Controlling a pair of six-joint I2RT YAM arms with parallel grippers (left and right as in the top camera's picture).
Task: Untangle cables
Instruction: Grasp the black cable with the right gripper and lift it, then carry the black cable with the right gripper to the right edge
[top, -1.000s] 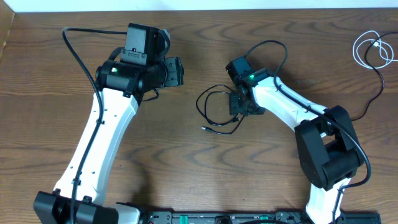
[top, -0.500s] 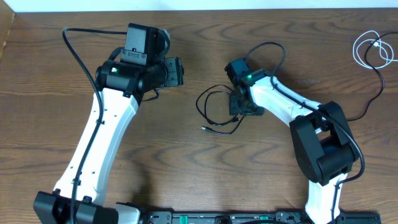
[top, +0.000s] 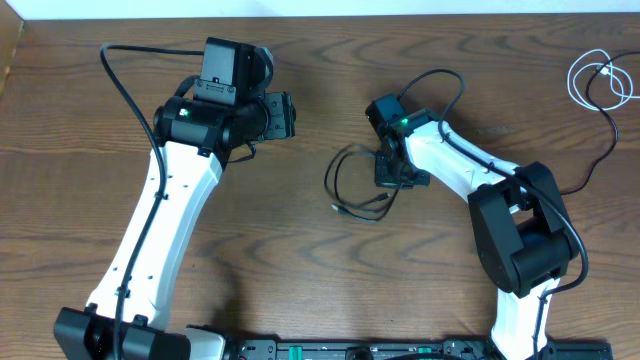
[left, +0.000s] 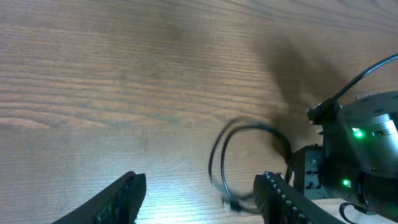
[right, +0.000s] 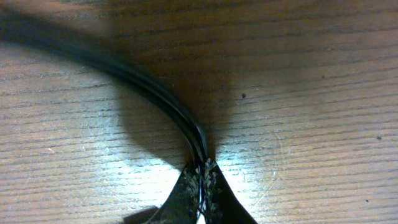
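Note:
The black cable (top: 330, 178) lies in a loose loop at the table's middle, its plug end (top: 338, 209) toward the front. My right gripper (top: 388, 172) is down at the loop's right side and shut on it. In the right wrist view the fingertips (right: 202, 171) pinch two black strands (right: 155, 87) that curve off to the upper left. The white cable (top: 607, 70) is coiled at the far right corner, apart from the black one. My left gripper (top: 290, 117) hangs open above the table, left of the loop. The left wrist view shows the blurred loop (left: 217, 155) between and beyond its fingers (left: 124, 196).
A second black cable runs from beside the right arm toward the white coil. The right arm's wrist (left: 360, 149) with green lights fills the right of the left wrist view. The table's back edge (top: 320, 14) meets a white wall.
My right gripper has shut on the black cable. The loop has shifted slightly right and drawn narrower. The left arm has not moved.

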